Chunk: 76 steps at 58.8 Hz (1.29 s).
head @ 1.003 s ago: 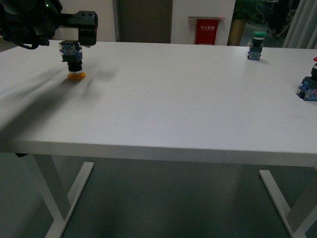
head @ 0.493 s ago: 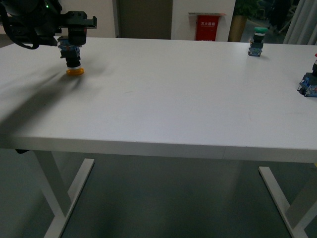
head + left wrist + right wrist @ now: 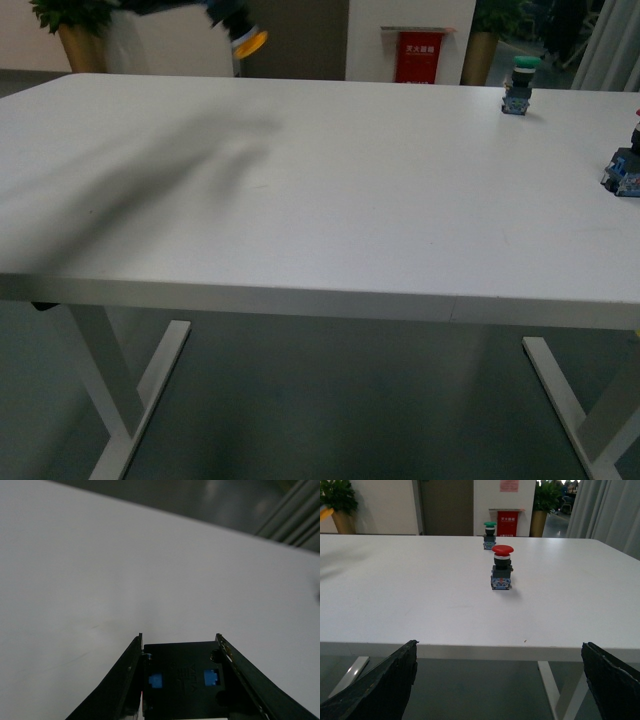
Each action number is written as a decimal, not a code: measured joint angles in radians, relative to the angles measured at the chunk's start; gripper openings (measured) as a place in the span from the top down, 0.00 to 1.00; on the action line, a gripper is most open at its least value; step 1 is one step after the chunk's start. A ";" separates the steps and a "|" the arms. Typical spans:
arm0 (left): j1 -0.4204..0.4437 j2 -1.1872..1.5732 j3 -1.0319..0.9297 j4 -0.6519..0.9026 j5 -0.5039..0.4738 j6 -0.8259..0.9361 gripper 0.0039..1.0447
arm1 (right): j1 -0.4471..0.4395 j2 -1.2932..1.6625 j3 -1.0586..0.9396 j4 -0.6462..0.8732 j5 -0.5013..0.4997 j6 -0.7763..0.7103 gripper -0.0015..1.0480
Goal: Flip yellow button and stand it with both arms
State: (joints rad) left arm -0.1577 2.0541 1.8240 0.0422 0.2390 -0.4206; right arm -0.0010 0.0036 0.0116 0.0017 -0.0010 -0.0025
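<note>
The yellow button (image 3: 245,38) hangs in the air above the table's far edge at the top of the front view, blurred, with its yellow cap pointing down and to the right. My left gripper (image 3: 218,10) is shut on it and is mostly cut off by the picture's top edge. In the left wrist view the button's black base with two blue inserts (image 3: 182,677) fills the space between the left gripper (image 3: 179,642)'s fingers, high over the white table (image 3: 150,570). My right gripper (image 3: 497,647) is open and empty, hanging off the table's near edge.
A green-capped switch (image 3: 518,85) stands at the far right of the table (image 3: 330,180), and a red-capped switch (image 3: 625,170) stands at the right edge. Both show upright in the right wrist view: red-capped switch (image 3: 502,567), green-capped switch (image 3: 490,534). A red sign (image 3: 418,45) stands behind.
The left gripper has lifted the yellow button off the table's far left, where its cap rested on the surface, and carried it up and to the right, now tilted.
</note>
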 joint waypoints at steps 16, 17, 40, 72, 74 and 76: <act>-0.114 -0.018 -0.087 0.362 0.278 -0.471 0.65 | 0.000 0.000 0.000 0.000 0.000 0.000 0.07; -0.118 -0.017 -0.095 0.380 0.284 -0.497 0.65 | 0.000 0.000 0.000 0.000 0.000 0.000 0.07; -0.224 0.091 -0.191 0.954 0.362 -1.095 0.65 | 0.000 0.000 0.000 0.000 0.000 0.000 0.07; -0.253 0.175 -0.133 0.947 0.380 -1.182 0.65 | -0.090 0.967 0.718 0.103 -0.360 0.515 0.07; -0.255 0.175 -0.130 0.946 0.376 -1.183 0.65 | -0.099 1.027 0.782 0.103 -0.386 0.595 0.07; -0.258 0.177 -0.127 0.946 0.371 -1.184 0.65 | -0.106 1.107 0.866 0.103 -0.398 0.709 0.07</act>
State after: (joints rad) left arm -0.4156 2.2307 1.6974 0.9886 0.6098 -1.6051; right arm -0.1066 1.1107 0.8772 0.1047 -0.3988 0.7063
